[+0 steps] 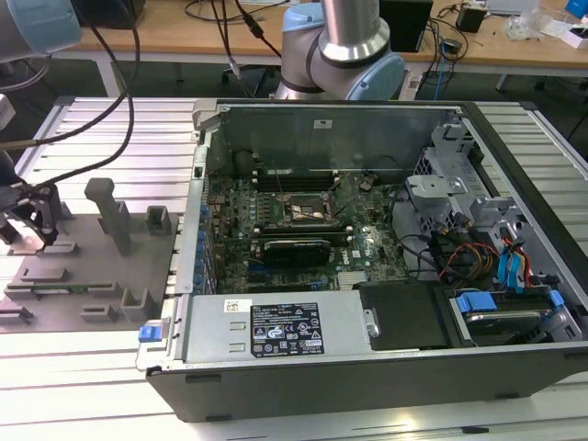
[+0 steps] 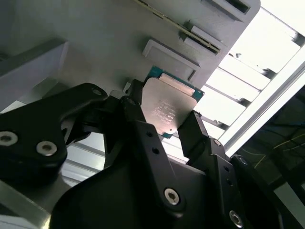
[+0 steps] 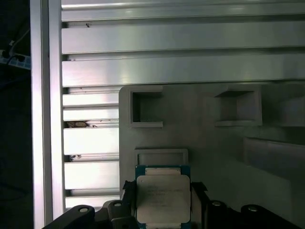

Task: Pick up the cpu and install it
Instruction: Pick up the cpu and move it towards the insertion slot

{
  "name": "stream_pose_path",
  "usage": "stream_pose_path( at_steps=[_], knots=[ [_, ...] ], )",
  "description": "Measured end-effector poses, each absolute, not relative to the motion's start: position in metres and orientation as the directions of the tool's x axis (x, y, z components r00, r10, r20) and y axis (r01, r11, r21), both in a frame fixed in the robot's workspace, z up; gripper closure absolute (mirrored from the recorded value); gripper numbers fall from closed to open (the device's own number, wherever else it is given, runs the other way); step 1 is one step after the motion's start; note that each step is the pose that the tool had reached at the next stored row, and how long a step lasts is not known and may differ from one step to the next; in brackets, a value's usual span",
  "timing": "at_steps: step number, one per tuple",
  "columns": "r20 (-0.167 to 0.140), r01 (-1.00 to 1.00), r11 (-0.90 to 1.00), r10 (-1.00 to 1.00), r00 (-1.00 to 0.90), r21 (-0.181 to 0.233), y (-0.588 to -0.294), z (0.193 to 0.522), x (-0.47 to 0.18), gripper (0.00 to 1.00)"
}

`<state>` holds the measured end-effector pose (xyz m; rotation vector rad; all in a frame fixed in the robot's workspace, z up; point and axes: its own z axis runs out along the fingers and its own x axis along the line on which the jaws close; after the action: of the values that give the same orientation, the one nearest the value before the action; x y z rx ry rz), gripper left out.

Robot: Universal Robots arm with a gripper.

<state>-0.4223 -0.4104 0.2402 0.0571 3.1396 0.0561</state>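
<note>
Black claw, pointed down over the fixture plate, clamps the cpu by its edges.

An open computer case lies on the slatted aluminium table, filling the side toward the exterior view's right. Inside it are a green motherboard, a dark square socket and a labelled power supply. Near the table's opposite edge sits a grey fixture plate with plastic blocks — some upright.
</note>
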Motion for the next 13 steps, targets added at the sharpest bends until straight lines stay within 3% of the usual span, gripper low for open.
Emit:
stream_pose_path(
  at_steps=[13],
  knots=[
    [0.0, 0.036, 0.999, 0.036, -0.999, 0.036, -0.41, 0.256, -0.422, 0.45]
  ],
)
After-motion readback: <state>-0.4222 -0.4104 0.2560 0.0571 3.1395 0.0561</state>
